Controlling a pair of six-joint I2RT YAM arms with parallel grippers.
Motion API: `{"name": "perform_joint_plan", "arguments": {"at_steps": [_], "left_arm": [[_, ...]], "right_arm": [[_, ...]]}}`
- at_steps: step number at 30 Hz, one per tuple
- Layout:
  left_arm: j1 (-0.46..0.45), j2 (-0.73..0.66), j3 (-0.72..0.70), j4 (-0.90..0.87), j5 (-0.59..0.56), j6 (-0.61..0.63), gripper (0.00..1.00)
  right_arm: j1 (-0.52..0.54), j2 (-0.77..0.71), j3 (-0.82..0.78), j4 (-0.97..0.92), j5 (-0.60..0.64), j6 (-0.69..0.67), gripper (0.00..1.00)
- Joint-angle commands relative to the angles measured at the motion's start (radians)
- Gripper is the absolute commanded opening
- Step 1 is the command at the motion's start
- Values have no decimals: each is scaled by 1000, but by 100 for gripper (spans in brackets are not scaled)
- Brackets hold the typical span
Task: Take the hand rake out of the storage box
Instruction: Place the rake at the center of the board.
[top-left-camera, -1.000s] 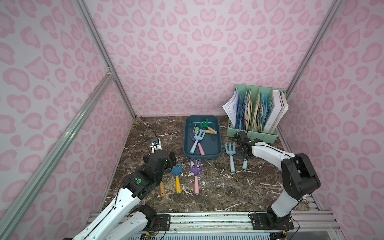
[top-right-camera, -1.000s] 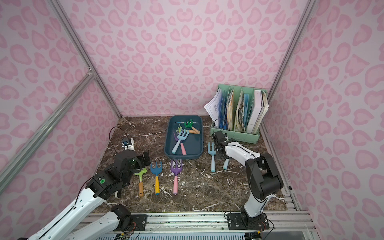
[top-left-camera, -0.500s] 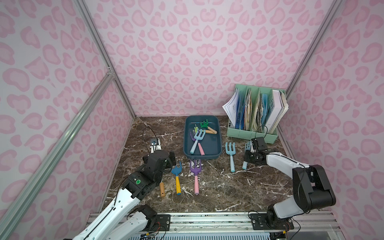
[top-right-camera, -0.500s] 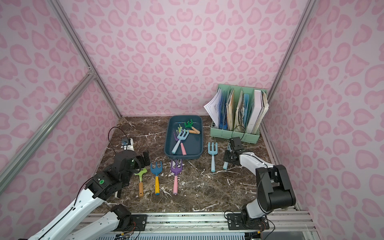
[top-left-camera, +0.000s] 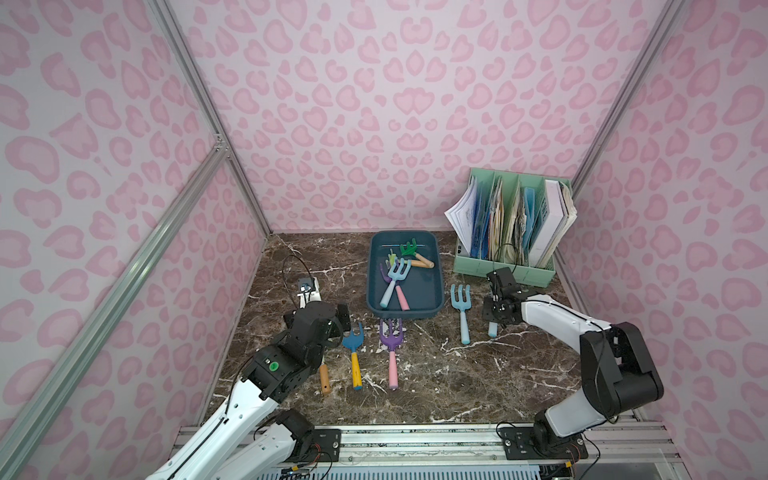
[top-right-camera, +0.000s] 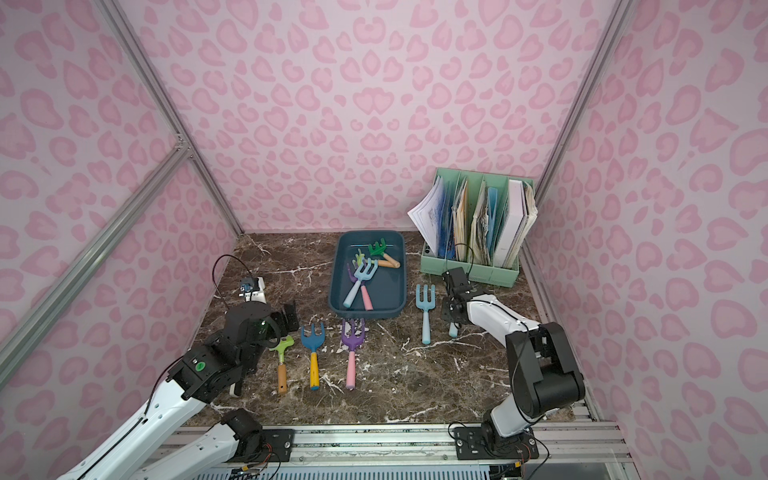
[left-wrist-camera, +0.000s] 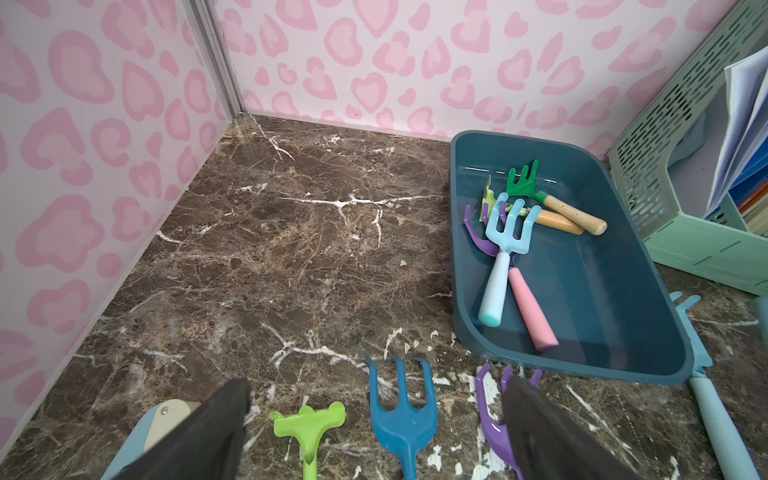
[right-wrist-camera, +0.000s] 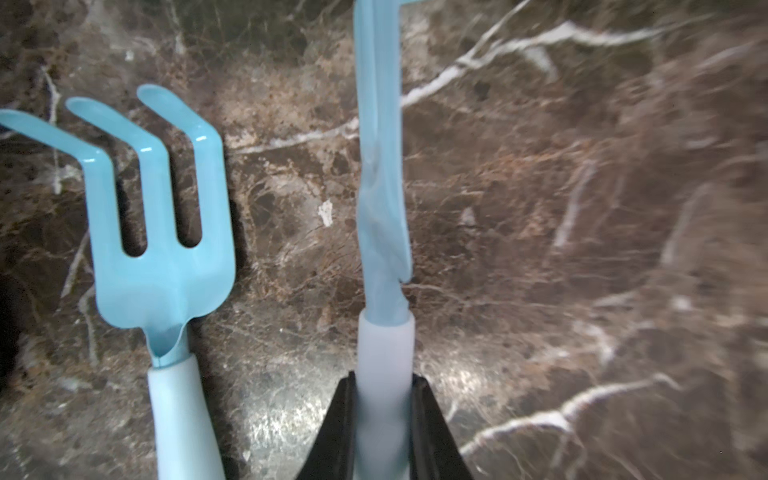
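Edgewise, pale-blue hand rake (right-wrist-camera: 382, 199), handle pinched in right claw (right-wrist-camera: 384, 386), tines cut off; shallow teal storage box (top-left-camera: 424, 293), rakes (top-left-camera: 395, 280) overlapping inside; left claw (left-wrist-camera: 376, 415) gaping wide

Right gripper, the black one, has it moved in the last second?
Yes: against the dark teal plastic storage tray in a top view, the right gripper has shifted away, and is shut on a pale-blue plastic hand rake.
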Motion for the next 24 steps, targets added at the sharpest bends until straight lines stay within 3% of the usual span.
{"name": "perform_joint_plan", "arguments": {"at_steps": [1, 7, 10, 13, 16, 18, 20, 24], "left_arm": [[-1, -4, 0, -10, -13, 13, 99], [-9, -13, -3, -10, -20, 15, 99], [-8, -10, -3, -11, -23, 14, 99], [-9, -7, 0, -13, -25, 14, 98], [-9, -7, 0, -13, -26, 14, 99], [-8, -7, 0, -14, -28, 14, 98], [-8, -7, 0, -13, -28, 15, 99], [-9, -6, -1, -13, -28, 14, 99]], "right_arm": [[35, 70, 68, -266, 302, 78, 7], [40, 238, 123, -358, 424, 110, 4], [42, 237, 119, -294, 384, 67, 3], [55, 222, 114, -229, 323, 25, 16], [61, 193, 89, -132, 207, -29, 39], [63, 171, 73, -87, 153, -46, 43], [62, 157, 66, -72, 147, -47, 55], [59, 118, 55, -60, 130, -43, 58]]}}
